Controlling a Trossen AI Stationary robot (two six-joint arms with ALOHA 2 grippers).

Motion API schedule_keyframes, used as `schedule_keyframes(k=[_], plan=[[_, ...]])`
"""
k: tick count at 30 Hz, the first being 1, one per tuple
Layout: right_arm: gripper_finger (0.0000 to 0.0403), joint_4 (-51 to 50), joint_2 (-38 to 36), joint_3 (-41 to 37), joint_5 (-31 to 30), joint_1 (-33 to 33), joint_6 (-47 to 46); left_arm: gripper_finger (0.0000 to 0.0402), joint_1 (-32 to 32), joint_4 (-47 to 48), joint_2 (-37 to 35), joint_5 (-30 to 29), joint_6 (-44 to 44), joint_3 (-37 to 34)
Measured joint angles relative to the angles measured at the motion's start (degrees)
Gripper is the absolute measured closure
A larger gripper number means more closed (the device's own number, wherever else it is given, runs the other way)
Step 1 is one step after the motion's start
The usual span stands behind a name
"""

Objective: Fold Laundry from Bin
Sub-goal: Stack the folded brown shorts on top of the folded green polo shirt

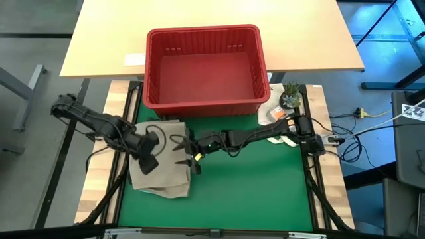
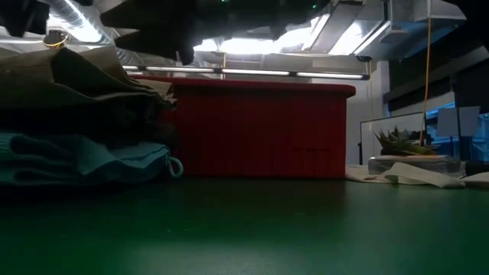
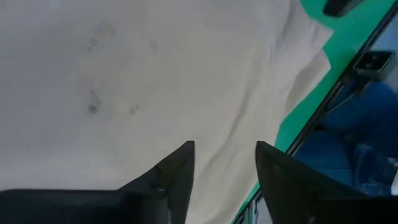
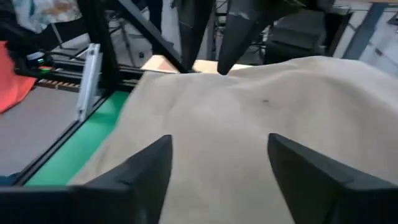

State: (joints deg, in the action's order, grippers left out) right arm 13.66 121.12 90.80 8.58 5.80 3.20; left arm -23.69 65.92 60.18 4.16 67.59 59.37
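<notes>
Both my left gripper (image 1: 156, 156) and right gripper (image 1: 189, 156) hover open, empty, over the limp beige garment (image 1: 159, 176); I'd pinch its edges.

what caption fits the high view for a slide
Both grippers, left and right, open over the beige-tan garment beside the empty red bin.

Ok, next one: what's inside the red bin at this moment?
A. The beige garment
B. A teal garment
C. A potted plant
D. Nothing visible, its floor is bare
D: the high view shows the bin with only bare red floor, while the beige garment lies on top of the stack on the green mat, and the plant stands outside the bin.
</notes>
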Motion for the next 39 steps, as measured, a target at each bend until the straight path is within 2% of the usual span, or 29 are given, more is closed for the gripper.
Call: schedule_keyframes(k=[7,11,13,16,19,23,27,32,39], plan=[[0.0275,4.07,0.21,0.00,0.04,2.08,0.09,0.0312,-5.75,-0.24,3.54,-0.70,5.70,0.00],[0.0362,7.23,1.91,0.04,-0.03,2.58,0.11,0.0359,-8.00,-0.21,5.06,-4.18,8.37,0.00],[0.0392,8.55,3.04,0.04,-0.83,2.48,0.11,0.0380,-8.95,-0.14,5.84,-5.75,8.82,-0.02],[0.0384,10.72,5.07,0.04,-0.98,2.47,-0.05,0.0398,-10.01,-0.08,7.12,-7.70,8.98,-0.02],[0.0373,10.52,6.84,0.02,-1.01,2.45,-0.24,0.0396,-10.97,0.18,8.94,-9.76,8.96,-0.02],[0.0381,10.38,8.43,0.00,-1.03,2.45,-0.33,0.0400,-12.16,2.05,12.31,-10.55,8.99,-0.02],[0.0399,7.06,9.40,0.00,-2.16,2.45,-0.33,0.0400,-13.21,3.17,16.31,-10.82,8.97,-0.02],[0.0392,2.37,9.35,0.09,-6.63,2.53,-0.32,0.0400,-14.21,3.51,21.11,-11.77,8.79,-0.02],[0.0398,-0.10,9.33,0.09,-7.09,2.49,-0.31,0.0401,-15.84,3.29,25.89,-12.96,8.79,-0.02]])
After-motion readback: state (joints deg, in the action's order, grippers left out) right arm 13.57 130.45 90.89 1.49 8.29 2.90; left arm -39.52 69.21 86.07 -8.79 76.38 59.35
